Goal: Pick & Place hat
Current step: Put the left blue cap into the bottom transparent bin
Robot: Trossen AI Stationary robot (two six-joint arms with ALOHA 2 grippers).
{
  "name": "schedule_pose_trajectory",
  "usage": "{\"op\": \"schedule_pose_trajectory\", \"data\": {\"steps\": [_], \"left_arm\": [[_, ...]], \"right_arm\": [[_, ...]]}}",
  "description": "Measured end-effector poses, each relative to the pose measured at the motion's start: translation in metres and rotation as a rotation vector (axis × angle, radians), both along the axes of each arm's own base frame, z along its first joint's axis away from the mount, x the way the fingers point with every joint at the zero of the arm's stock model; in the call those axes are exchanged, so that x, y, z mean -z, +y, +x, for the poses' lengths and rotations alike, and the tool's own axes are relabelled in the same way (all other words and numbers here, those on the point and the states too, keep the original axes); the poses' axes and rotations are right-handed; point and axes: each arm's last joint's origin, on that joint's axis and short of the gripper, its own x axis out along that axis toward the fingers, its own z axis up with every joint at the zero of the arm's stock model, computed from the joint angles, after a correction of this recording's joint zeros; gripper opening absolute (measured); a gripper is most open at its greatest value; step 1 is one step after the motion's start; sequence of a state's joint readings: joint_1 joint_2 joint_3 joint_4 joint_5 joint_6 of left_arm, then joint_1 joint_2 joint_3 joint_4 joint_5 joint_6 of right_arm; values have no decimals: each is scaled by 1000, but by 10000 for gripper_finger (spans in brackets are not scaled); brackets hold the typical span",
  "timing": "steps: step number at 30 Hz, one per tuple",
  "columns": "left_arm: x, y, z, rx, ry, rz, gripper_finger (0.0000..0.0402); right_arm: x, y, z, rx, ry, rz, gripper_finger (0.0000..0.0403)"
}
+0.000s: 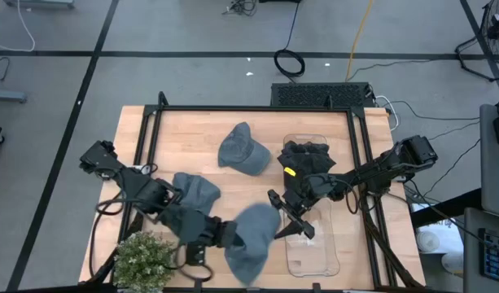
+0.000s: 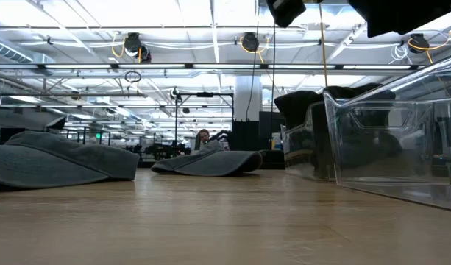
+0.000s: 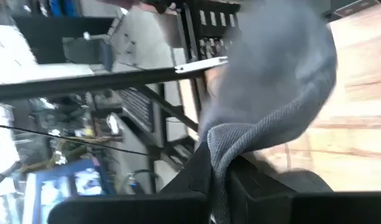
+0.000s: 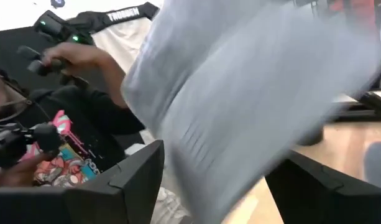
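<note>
Right now your left gripper (image 1: 226, 234) is clamped on the grey hat (image 1: 253, 242), holding it lifted near the table's (image 1: 257, 142) front edge beside the clear bin (image 1: 314, 248). Your right gripper (image 1: 283, 213) sits just beside it, fingers spread apart around that hat.
</note>
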State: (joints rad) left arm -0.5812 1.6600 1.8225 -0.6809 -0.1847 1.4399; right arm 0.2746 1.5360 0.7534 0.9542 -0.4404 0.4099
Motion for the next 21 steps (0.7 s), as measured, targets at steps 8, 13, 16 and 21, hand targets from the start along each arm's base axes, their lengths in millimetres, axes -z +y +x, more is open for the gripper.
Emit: {"op": "schedule_pose_trajectory", "data": {"steps": [8,13,16,21], "left_arm": [[-7,11,-3,-39,16,-58,10],[-6,18,1,-26,51,-99,7],[-6,21,3,-28,55,-115,7],[-5,25,6,-68,75,-159,13]], "right_arm": [[-4,-2,0,23,-32,19,241],[-4,-1,0,-6,-26,28,207],[-3,0,-1,-9,-25,16,186],[-6,0,-1,-27,-76,3,127]]}}
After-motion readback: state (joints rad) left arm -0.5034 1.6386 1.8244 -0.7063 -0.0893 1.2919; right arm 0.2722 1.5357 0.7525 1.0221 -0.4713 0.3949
